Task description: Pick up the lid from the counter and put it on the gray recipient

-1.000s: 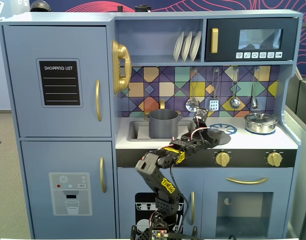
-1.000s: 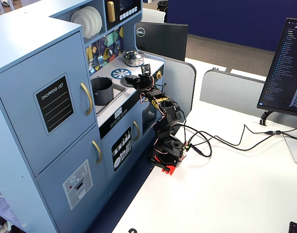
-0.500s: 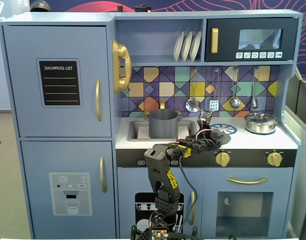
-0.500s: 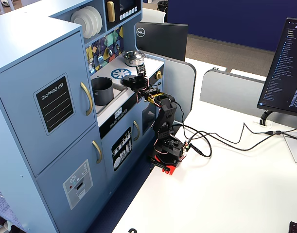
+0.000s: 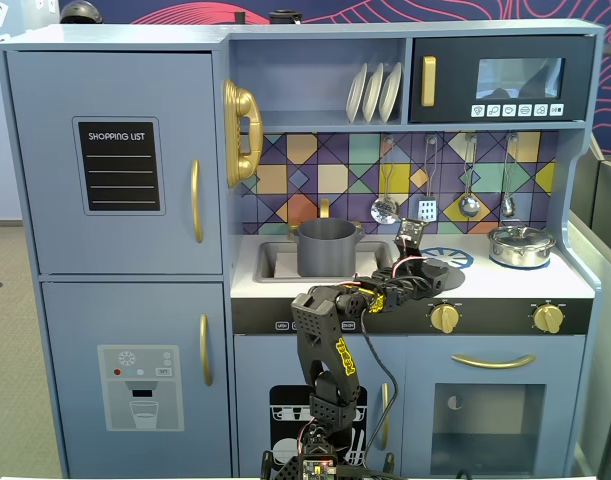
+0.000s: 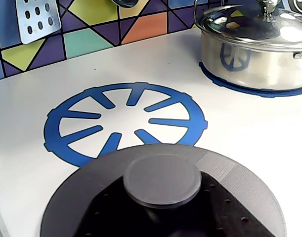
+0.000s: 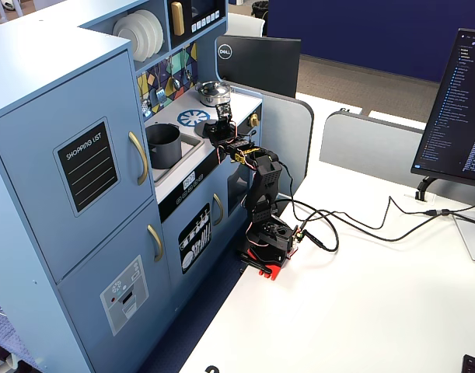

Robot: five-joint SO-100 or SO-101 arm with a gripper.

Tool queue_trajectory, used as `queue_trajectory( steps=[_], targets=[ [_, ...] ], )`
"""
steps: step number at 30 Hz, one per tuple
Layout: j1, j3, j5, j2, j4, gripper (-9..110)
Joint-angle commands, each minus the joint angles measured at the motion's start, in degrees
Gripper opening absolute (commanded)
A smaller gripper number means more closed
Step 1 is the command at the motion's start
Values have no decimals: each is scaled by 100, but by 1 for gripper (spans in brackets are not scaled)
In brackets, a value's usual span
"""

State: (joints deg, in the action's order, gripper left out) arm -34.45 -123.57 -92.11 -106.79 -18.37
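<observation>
The dark gray lid [image 6: 104, 180] with its round center knob [image 6: 162, 178] fills the bottom of the wrist view and overlaps the front of the blue printed burner [image 6: 126, 121] on the pale counter [image 6: 239, 143]. My gripper [image 6: 159, 213] has its black jaws on either side of the knob's stem and is shut on it. In a fixed view the gripper [image 5: 423, 268] holds the lid [image 5: 438, 273] low over the counter, to the right of the matte gray pot [image 5: 328, 247], which stands open in the sink recess. I cannot tell whether the lid touches the counter.
A shiny silver lidded pot [image 6: 254, 54] stands on the far right burner [image 5: 521, 246]. Utensils [image 5: 385, 208] hang on the tiled back wall. A shelf with white plates [image 5: 373, 92] and a microwave [image 5: 503, 80] overhang the counter.
</observation>
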Motion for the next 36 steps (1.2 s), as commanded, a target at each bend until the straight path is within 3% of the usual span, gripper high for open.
queue_trajectory(
  steps=[1,8,19,36],
  targets=[
    [105,158,97,-246,26,0],
    [246,817,132,-404,272,0],
    [1090,2382,-193,-1107,1644,0],
    [2812,2004,-158,-1925,2558,0]
  ],
)
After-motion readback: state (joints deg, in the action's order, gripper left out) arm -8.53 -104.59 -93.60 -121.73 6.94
